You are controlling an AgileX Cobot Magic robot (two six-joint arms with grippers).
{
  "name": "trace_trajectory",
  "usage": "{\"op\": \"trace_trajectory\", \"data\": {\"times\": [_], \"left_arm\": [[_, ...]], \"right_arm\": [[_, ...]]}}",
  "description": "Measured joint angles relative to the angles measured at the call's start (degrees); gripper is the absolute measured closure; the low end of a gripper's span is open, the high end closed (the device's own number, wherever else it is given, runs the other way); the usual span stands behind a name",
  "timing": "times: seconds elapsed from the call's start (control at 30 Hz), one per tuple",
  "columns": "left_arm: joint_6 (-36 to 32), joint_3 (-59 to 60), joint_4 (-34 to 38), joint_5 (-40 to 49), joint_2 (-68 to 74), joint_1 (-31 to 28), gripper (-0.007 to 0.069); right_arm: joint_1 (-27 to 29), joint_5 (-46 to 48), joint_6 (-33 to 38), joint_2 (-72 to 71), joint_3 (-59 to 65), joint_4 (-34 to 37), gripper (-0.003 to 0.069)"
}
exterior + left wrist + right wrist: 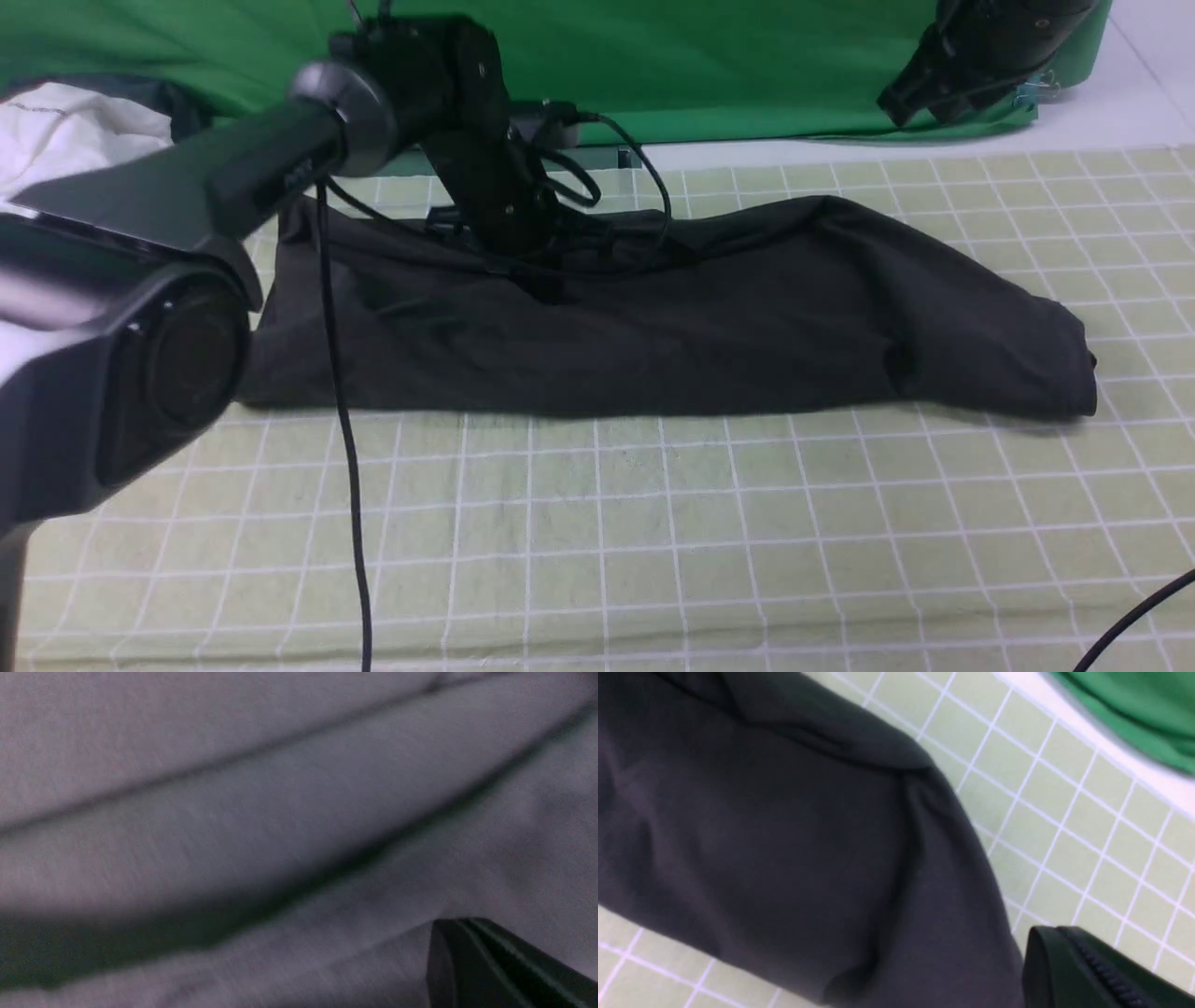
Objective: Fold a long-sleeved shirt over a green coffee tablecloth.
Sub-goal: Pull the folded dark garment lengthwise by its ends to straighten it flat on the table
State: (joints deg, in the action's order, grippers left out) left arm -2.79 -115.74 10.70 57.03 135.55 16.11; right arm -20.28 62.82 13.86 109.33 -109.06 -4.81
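— What does the front view lose on the left?
— The left arm (121, 355), cut off by the edge, covers part of the black shirt (653, 345).
— And at the upper right?
— The right arm (999, 47) runs out of the top.
— The left wrist view?
— Blurred; the jaws (472, 938) are cropped at the lower right.
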Motion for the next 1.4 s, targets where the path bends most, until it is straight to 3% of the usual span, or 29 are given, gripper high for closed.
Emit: {"op": "trace_trajectory", "data": {"times": [0.33, 0.47, 0.6, 0.7, 0.83, 1.03, 1.23, 1.4], "left_arm": [[2.8, 0.0, -2.3, -12.5, 1.9, -0.2, 0.0617], [5.2, -2.1, -2.7, -18.1, 3.0, -3.0, 0.0615], [7.5, -7.8, -0.1, -10.7, 3.0, -7.0, 0.0614], [3.4, -13.1, 2.9, -0.8, 2.7, -9.3, 0.0613], [0.6, -14.9, 1.7, 9.2, -0.3, -9.2, 0.0613], [0.3, -9.2, -3.1, 12.2, -9.0, -9.0, 0.0613], [0.0, 10.9, -4.5, 8.8, -21.2, -9.1, 0.0613], [-0.4, 29.1, -4.7, -2.4, -25.1, -9.1, 0.0613]], "right_arm": [[0.0, 1.2, 0.0, 0.0, 0.0, 3.2, 0.0651], [0.0, 4.4, 0.4, -0.2, 0.0, 5.8, 0.0651], [0.0, 6.3, 0.4, -0.9, 0.0, 6.0, 0.0650], [0.0, 6.7, 0.4, -2.0, 0.0, 6.1, 0.0650], [0.1, 6.7, -0.1, -3.5, 0.5, 4.8, 0.0650], [4.6, 6.7, -2.4, -5.8, 6.7, 4.8, 0.0643], [13.4, 6.7, -6.2, -5.9, 14.5, 5.5, 0.0542], [19.8, 5.0, -6.5, -4.7, 21.1, 9.7, 0.0326]]}}
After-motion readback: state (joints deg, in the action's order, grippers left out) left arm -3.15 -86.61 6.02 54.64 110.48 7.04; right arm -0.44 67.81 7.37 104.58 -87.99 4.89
